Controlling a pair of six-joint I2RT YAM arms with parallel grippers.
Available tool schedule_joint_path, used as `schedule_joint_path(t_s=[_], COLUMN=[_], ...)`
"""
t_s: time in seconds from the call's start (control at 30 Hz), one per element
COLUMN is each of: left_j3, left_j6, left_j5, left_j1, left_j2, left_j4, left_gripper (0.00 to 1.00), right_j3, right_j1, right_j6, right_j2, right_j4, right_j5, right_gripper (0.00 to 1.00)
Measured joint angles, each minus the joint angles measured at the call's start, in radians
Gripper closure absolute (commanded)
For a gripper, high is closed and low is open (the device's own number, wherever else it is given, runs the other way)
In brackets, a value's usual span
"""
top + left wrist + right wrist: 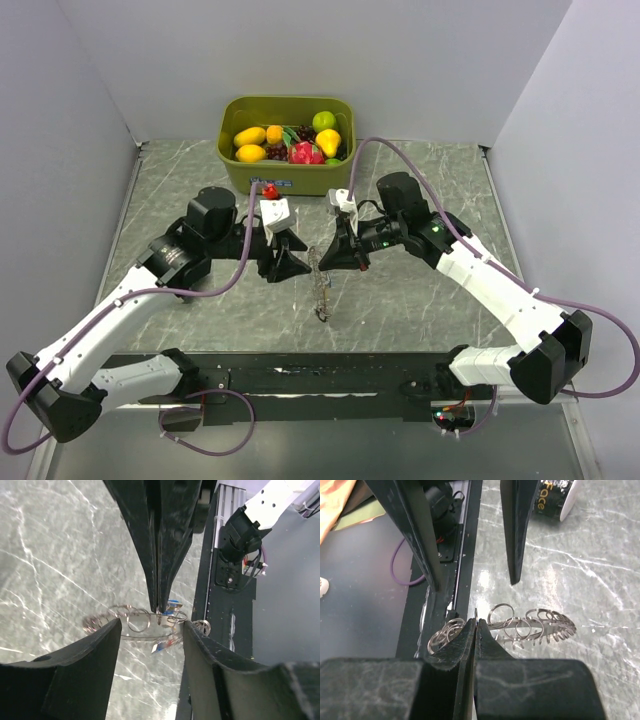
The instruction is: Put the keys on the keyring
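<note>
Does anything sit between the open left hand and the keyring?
Nothing separates them: the left hand faces the keyring with open fingers. Only the shut right hand, pinching the keyring, reaches in from the opposite side.

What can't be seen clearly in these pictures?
1. Left wrist view: keys blurred and tiny, shapes unclear.
2. Overhead view: keyring only a thin streak; keys too small to count.
3. Right wrist view: the right gripper hides where it pinches the keyring.
</note>
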Motion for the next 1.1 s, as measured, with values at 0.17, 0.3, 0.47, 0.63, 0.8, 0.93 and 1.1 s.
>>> schedule_joint_path(t_s=[0.17, 0.3, 0.47, 0.63, 0.8, 0.93, 1.1], left_j3=[0.015, 0.015, 0.015, 0.015, 0.018, 0.020, 0.024], left_j6=[0.016, 0.015, 0.016, 0.016, 0.027, 0.042, 0.051], left_j5=[0.007, 0.011, 0.017, 0.015, 0.008, 0.005, 0.002], left_j1=[-0.002, -0.009, -0.028, -0.040, -0.043, -0.046, -0.047], left_j2=[0.013, 0.039, 0.062, 0.083, 0.108, 0.119, 0.120], left_j4=[0.000, 0.001, 0.002, 0.002, -0.003, -0.018, -0.025], left_gripper=[0.43, 0.47, 0.52, 0.55, 0.72, 0.99, 0.99], right_j3=[0.000, 0.000, 0.000, 0.000, -0.001, -0.001, -0.002], right_j1=[0.000, 0.000, 0.002, 0.003, 0.004, 0.004, 0.005], right_j6=[-0.003, -0.002, -0.001, 0.000, 0.003, 0.004, 0.006], right_j2=[-0.002, -0.006, -0.008, -0.010, -0.013, -0.014, -0.014], right_j4=[-0.006, -0.005, -0.004, 0.003, 0.010, 0.008, 0.008], right_j5=[0.001, 0.001, 0.001, 0.005, 0.008, 0.022, 0.031], right_gripper=[1.00, 1.00, 1.00, 1.00, 1.00, 1.00, 1.00])
